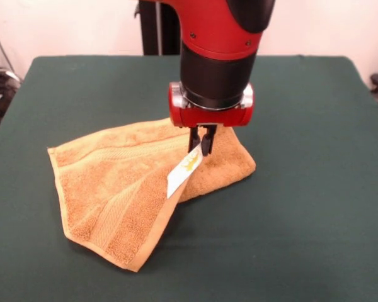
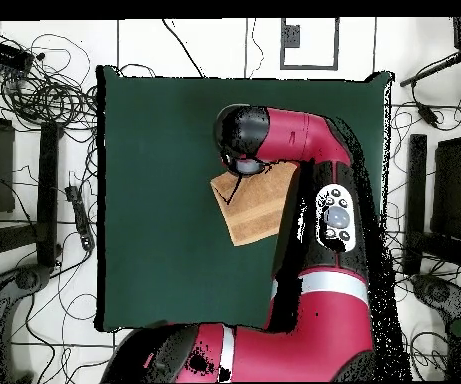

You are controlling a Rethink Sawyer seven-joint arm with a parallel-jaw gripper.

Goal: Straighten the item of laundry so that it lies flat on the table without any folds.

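The golden-tan towel [image 1: 113,182] lies on the dark green table [image 1: 302,239], folded over itself, with one layer raised like a tent. My gripper [image 1: 201,148] points straight down over the towel's right part. It is shut on the raised fold next to the small white tag [image 1: 181,173], which hangs down from the fingers. The towel's left and front corners rest on the table. In the overhead view the towel [image 2: 254,212] shows as a tan shape partly under my arm, and the gripper itself is hidden beneath the arm.
The robot's red and black arm [image 2: 319,200] reaches over the table's [image 2: 164,200] middle right. Cables and stands [image 2: 44,90] lie on the floor around the table.
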